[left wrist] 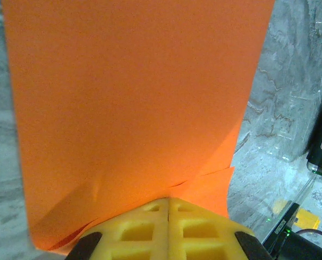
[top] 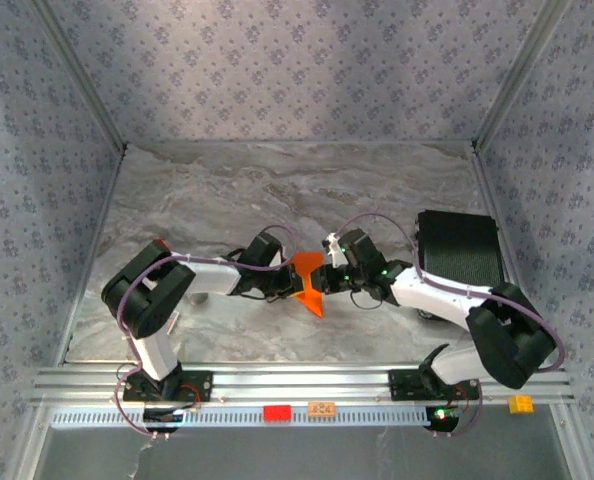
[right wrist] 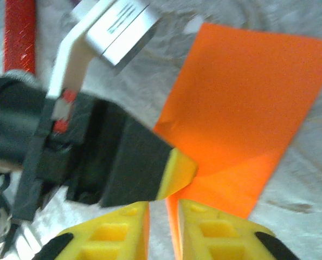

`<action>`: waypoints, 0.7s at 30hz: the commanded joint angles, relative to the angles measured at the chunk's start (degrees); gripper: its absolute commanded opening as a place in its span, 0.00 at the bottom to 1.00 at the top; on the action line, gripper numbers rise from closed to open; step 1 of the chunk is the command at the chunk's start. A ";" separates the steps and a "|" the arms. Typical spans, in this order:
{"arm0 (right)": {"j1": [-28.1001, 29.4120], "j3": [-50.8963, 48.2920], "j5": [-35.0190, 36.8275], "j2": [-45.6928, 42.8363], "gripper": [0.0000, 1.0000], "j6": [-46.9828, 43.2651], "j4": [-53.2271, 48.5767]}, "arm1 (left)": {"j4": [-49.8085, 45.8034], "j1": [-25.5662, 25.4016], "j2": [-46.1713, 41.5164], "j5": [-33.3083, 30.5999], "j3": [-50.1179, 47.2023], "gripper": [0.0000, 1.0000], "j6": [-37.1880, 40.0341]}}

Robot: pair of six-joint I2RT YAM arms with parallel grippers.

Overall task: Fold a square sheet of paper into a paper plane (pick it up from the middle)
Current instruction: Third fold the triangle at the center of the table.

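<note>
Yellow left claw (left wrist: 167, 205) clamps the orange sheet (left wrist: 134, 97) at its near edge; right claw (right wrist: 163, 206) seems slightly parted around it.

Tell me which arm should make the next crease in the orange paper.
Right, probably. The left gripper is shut on the paper, holding it up; the right gripper sits close beside it with jaws slightly parted, so it looks free to work the fold.

Soft even light from above, faint shadows on the pale surface (top: 277, 190), right wrist view smeared by motion blur, sheet of paper (left wrist: 134, 97) glowing, softly shaded up close.
</note>
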 commanded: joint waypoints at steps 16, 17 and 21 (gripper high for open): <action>5.68 4.39 -3.15 10.24 0.08 1.47 -4.51 | -3.01 -0.44 1.67 -2.63 -1.15 0.00 1.24; 5.73 4.74 -3.21 10.89 0.08 1.47 -4.46 | -3.10 -0.43 1.67 -2.62 -1.14 0.00 1.24; 6.04 5.65 -2.15 12.90 0.08 1.29 -5.67 | -3.21 -0.41 1.69 -2.60 -1.08 0.00 1.32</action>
